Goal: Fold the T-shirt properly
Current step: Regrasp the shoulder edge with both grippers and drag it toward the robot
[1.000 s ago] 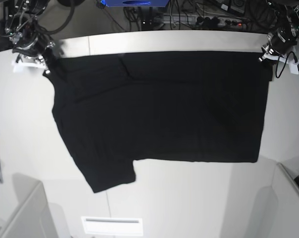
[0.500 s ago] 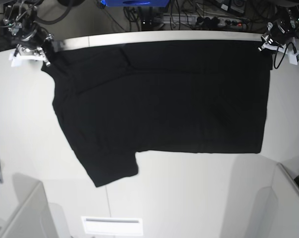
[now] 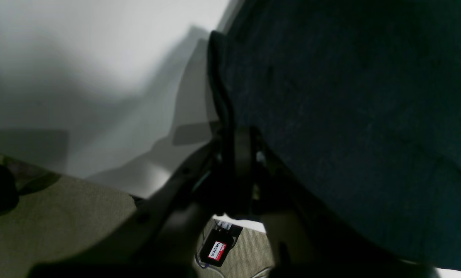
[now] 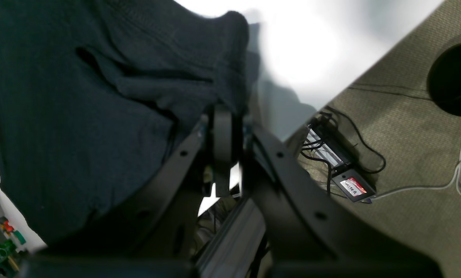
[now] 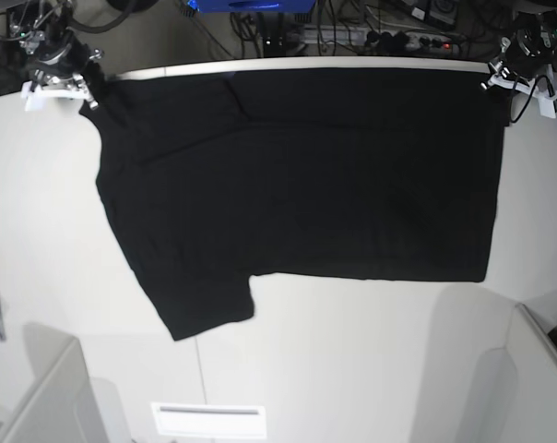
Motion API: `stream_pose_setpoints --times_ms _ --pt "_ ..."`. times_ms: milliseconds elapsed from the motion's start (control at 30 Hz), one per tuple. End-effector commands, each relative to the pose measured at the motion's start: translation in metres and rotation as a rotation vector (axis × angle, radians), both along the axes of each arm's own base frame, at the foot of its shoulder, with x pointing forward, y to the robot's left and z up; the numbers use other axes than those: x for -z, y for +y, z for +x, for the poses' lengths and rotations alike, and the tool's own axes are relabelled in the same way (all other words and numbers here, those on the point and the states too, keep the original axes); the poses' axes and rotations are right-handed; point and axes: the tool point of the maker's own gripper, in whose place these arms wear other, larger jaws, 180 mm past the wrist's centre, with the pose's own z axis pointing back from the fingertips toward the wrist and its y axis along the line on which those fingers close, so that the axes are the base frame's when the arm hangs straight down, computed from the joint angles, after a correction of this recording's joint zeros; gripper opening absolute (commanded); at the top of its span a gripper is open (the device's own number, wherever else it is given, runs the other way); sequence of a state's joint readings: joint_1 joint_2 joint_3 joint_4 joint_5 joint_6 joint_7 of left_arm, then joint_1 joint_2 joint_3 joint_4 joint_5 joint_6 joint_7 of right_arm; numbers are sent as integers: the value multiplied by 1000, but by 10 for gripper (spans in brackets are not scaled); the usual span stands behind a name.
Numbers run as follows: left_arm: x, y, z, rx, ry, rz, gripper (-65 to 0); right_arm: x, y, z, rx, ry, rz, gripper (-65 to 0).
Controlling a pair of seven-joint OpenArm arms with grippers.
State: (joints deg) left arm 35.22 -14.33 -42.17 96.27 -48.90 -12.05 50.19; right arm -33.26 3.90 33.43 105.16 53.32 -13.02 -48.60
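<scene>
Left pincer (image 5: pixel 496 76) and right pincer (image 5: pixel 83 90) both clenched on T-shirt (image 5: pixel 297 185) far corners; plain black side up, spread flat on worktop (image 5: pixel 371 351).

The T-shirt (image 5: pixel 297 175) was large, black and plain on its upper side. It lay spread nearly flat, its far edge stretched straight between two raised corners, one short sleeve pointing toward the near left, the cloth lightly creased near that side.
</scene>
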Motion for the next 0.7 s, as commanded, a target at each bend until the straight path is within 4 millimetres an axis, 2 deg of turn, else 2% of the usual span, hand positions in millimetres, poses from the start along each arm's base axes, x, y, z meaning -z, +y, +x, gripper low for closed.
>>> stream_pose_setpoints --times_ms 0,500,533,600,667 --pt "-8 6 4 5 -22 23 -650 -6 -7 2 3 -15 -25 -650" --pt "-8 7 3 -1 -23 23 -650 -5 -7 -1 4 -9 -25 -650" --pt "-8 7 3 -2 -24 24 -624 -5 -7 -1 4 -9 -25 -635" --pt "-8 7 3 -2 -24 24 -443 -5 -7 -1 4 -9 -25 -497" --pt "-8 7 4 -1 -24 24 -283 -5 -7 -1 4 -9 -25 -390"
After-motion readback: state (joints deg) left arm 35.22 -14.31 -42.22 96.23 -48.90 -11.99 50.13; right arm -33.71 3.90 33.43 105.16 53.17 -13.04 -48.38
